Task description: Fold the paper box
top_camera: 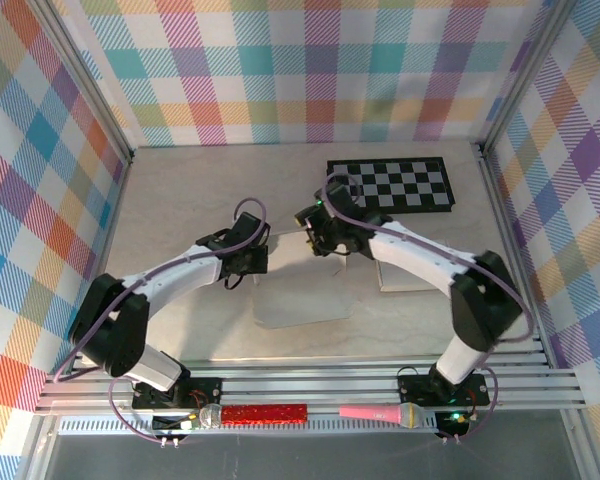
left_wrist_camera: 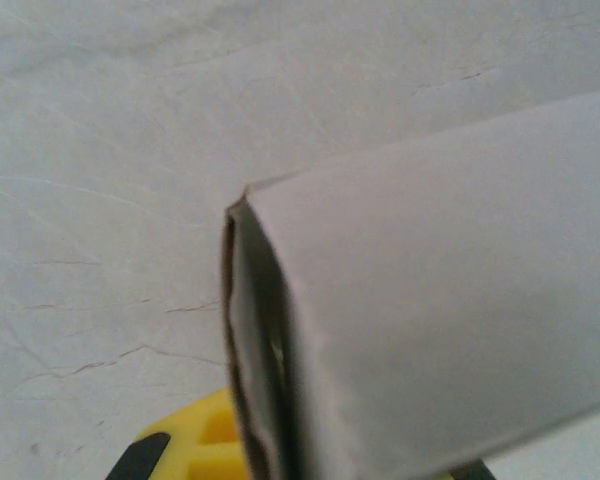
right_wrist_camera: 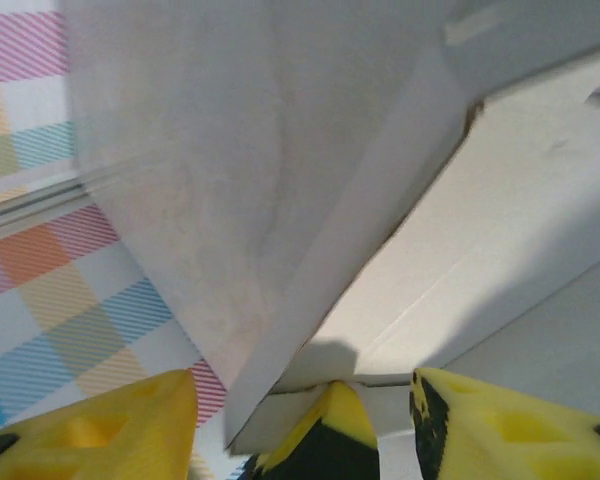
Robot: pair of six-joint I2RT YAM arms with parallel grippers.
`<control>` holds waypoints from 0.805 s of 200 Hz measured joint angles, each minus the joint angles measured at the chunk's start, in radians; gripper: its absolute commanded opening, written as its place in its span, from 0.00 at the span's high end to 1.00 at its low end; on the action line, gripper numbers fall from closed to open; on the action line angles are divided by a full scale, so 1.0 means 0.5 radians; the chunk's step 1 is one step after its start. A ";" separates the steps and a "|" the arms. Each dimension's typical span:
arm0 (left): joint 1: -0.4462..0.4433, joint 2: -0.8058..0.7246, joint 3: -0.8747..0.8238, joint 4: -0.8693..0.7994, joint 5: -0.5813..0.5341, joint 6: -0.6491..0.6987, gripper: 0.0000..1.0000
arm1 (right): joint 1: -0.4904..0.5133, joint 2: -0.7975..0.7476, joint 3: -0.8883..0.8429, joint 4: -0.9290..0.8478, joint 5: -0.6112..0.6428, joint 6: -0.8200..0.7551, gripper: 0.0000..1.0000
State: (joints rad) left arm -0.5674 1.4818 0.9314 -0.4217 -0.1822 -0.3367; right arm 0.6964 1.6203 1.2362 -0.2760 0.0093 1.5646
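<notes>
Fingers (left_wrist_camera: 205, 440) of the left gripper (top_camera: 250, 258) were pressed together on one end of the paper box (top_camera: 302, 290). Its folded white panel rose from between them, and a dark open seam showed at the near corner. The fingers (right_wrist_camera: 100, 430) of the right gripper (top_camera: 328, 240) stood apart, with the lower corner of a raised panel in the gap between them.

The box lay left of the checkerboard (top_camera: 390, 186) and nearer the arm bases, with both grippers at its far end. In the left wrist view the gripped panel ran lengthwise from lower left to upper right. From above, the white outline was too faint against the surface to tell its long axis.

The table (top_camera: 180, 200) was pale beige with fine crack-like veins. Pastel plaid walls (top_camera: 300, 70) enclosed it on three sides. A slatted metal rail (top_camera: 310, 385), on the side opposite the checkerboard, carried a red microphone (top_camera: 265, 412) and a pink microphone (top_camera: 380, 412).
</notes>
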 measured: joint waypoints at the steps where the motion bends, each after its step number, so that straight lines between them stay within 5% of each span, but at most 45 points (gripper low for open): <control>1: 0.000 -0.003 0.000 -0.002 -0.001 0.002 1.00 | -0.008 -0.022 -0.002 -0.010 0.002 -0.014 0.39; 16: 0.000 -0.066 -0.003 -0.035 -0.008 0.050 1.00 | -0.108 -0.225 -0.014 -0.088 0.002 -0.188 0.41; 44: 0.000 -0.168 -0.043 -0.080 -0.014 0.121 1.00 | -0.359 -0.436 -0.014 -0.220 -0.076 -0.599 0.62; 83: 0.000 -0.198 -0.051 -0.108 -0.002 0.182 1.00 | -0.505 -0.401 -0.077 -0.363 -0.219 -0.935 0.56; 111: 0.015 -0.191 -0.051 -0.107 0.035 0.221 1.00 | -0.543 -0.338 -0.222 -0.332 -0.343 -1.198 0.69; 161: 0.341 -0.078 -0.053 -0.009 0.491 0.272 1.00 | -0.808 -0.340 -0.605 -0.212 -0.673 -1.711 0.71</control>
State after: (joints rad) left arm -0.3969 1.4429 0.9051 -0.4263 0.0631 -0.2005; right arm 0.2924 1.4506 0.9337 -0.3820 -0.3271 0.7094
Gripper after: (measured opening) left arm 0.055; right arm 0.272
